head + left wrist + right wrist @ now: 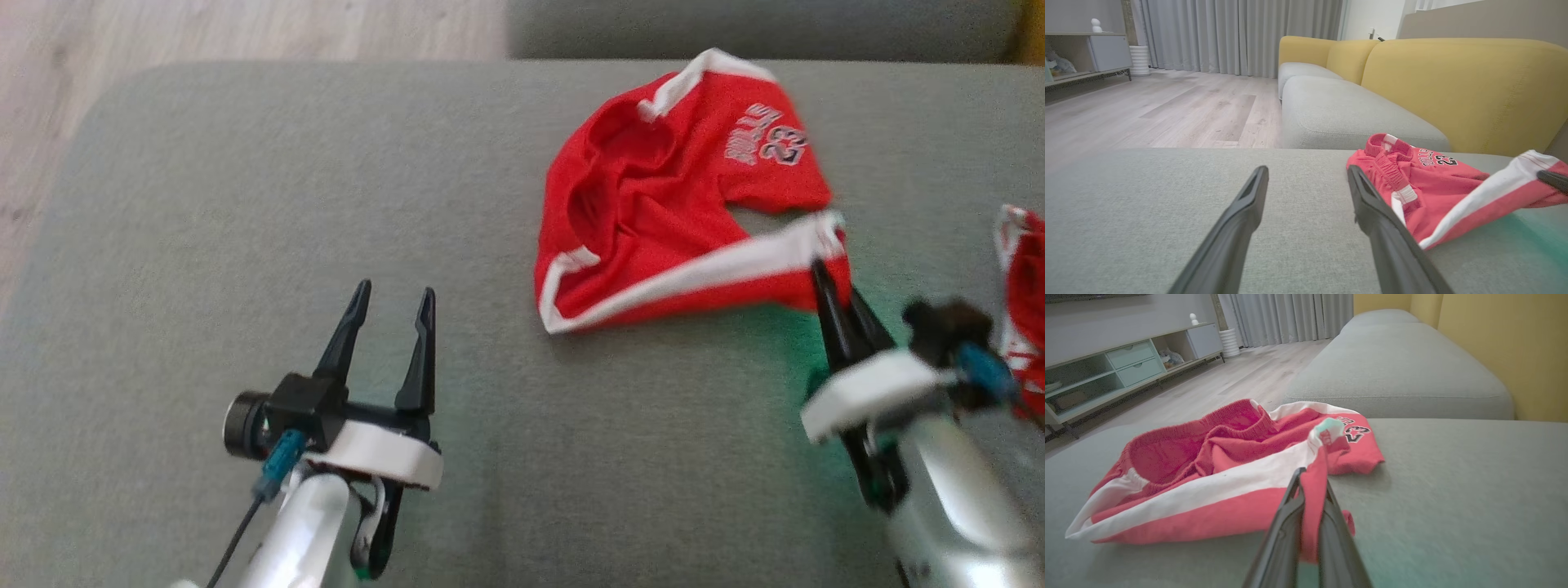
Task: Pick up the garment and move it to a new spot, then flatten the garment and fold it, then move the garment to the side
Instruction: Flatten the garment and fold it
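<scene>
The garment [678,204] is a pair of red shorts with white side stripes and a "23" print, lying crumpled on the grey sofa cushion [286,204]. My right gripper [826,273] is shut on the garment's lower right hem; in the right wrist view the red cloth [1216,477] is pinched between the two dark fingers [1286,522] at the gripper [1312,479]. My left gripper [390,298] stands open over bare cushion, well to the left of the garment [1433,183], and holds nothing, as the left wrist view shows at the gripper [1308,171].
Another red and white cloth [1024,302] lies at the right edge of the cushion. A second grey cushion [1343,114] and yellow backrests [1466,85] lie beyond. Wooden floor [204,33] runs past the cushion's far left edge. A low cabinet [1118,371] stands by the wall.
</scene>
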{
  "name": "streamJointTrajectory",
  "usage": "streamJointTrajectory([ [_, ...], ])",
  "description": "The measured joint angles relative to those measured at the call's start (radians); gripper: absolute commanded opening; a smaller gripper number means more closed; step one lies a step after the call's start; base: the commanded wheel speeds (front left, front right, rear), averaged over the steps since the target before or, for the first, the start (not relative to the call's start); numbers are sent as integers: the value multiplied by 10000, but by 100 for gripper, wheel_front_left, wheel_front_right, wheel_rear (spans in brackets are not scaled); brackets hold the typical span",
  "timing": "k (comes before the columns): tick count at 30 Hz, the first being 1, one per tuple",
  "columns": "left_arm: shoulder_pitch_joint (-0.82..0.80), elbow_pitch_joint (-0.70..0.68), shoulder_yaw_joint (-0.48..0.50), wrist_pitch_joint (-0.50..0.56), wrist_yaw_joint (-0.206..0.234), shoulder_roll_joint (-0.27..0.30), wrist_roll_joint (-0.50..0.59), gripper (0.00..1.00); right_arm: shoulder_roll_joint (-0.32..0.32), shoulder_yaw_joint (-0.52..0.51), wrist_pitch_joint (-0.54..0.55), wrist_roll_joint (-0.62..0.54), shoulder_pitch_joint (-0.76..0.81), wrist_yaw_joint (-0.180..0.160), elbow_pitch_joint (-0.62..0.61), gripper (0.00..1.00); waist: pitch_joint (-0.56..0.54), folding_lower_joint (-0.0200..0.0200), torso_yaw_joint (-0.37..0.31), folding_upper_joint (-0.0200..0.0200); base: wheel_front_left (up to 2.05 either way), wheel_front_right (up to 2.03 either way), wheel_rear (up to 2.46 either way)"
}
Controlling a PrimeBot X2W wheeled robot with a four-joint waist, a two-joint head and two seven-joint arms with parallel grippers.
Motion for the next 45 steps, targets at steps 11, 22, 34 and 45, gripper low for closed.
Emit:
streamJointTrajectory([
  [11,324,-2,42,0,-6,0,36,100,617,-1964,-82,-1110,2992,0,-1645,100,-630,-1,-1046,0,0,0,0],
  [22,323,128,-17,0,-98,4,111,100,1321,-650,-75,-1549,2342,0,-3202,100,-630,1,-590,0,0,0,0],
  [34,309,138,-378,0,-75,4,-17,100,1354,328,738,-721,1302,0,-1653,100,-287,1,554,0,0,0,0],
  [45,98,65,-692,0,88,2,-360,100,1177,364,1243,36,-48,0,-196,0,192,2,1569,0,0,0,0],
])
